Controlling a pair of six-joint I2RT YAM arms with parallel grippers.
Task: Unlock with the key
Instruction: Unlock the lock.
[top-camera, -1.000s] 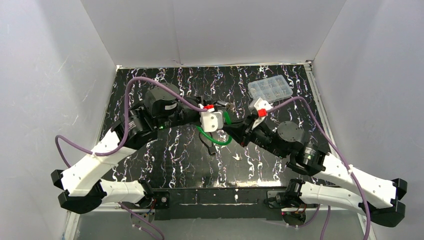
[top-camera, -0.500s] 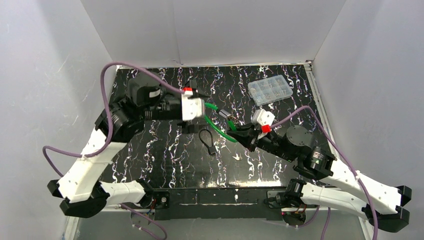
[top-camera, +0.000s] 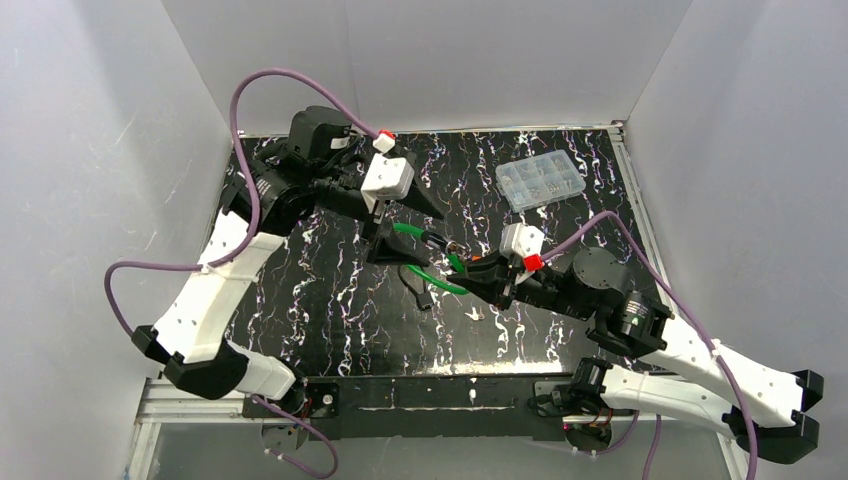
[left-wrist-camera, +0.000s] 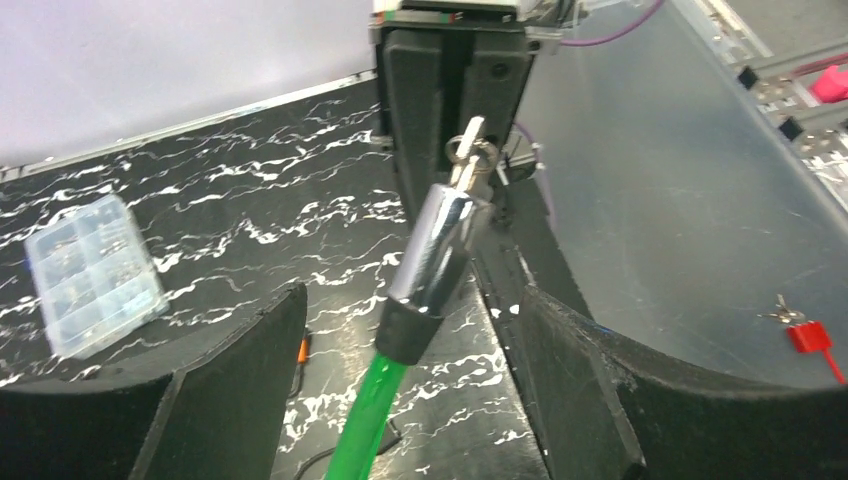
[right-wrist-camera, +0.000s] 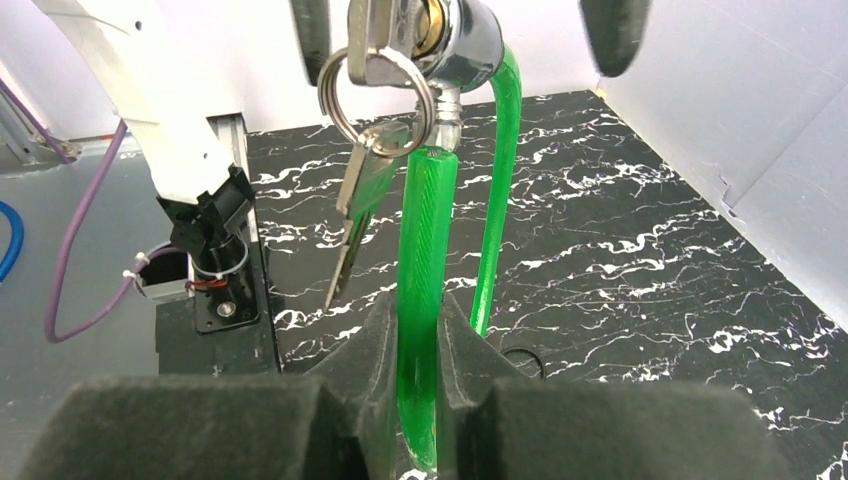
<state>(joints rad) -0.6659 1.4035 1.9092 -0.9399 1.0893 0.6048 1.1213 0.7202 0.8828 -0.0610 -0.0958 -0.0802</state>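
A green cable lock (top-camera: 428, 258) with a chrome cylinder (left-wrist-camera: 437, 246) hangs above the black marbled table. A key (right-wrist-camera: 375, 40) sits in the cylinder's (right-wrist-camera: 462, 35) end. From its ring (right-wrist-camera: 375, 88) a second key (right-wrist-camera: 358, 205) hangs loose. My right gripper (right-wrist-camera: 420, 312) is shut on the green cable (right-wrist-camera: 421, 250) just below the cylinder, seen from above at right gripper (top-camera: 470, 270). My left gripper (left-wrist-camera: 410, 300) is open. Its fingers (left-wrist-camera: 215, 395) stand either side of the cylinder without touching it. From above, the left gripper (top-camera: 412, 232) sits just left of the lock.
A clear plastic compartment box (top-camera: 540, 182) lies at the back right of the table. A thin black cord loop (top-camera: 418, 285) lies on the table under the lock. A small red-tagged key (left-wrist-camera: 805, 332) rests beyond the table edge. White walls enclose three sides.
My left gripper has opened and turned. My right gripper, still holding the cable, has shifted slightly nearer.
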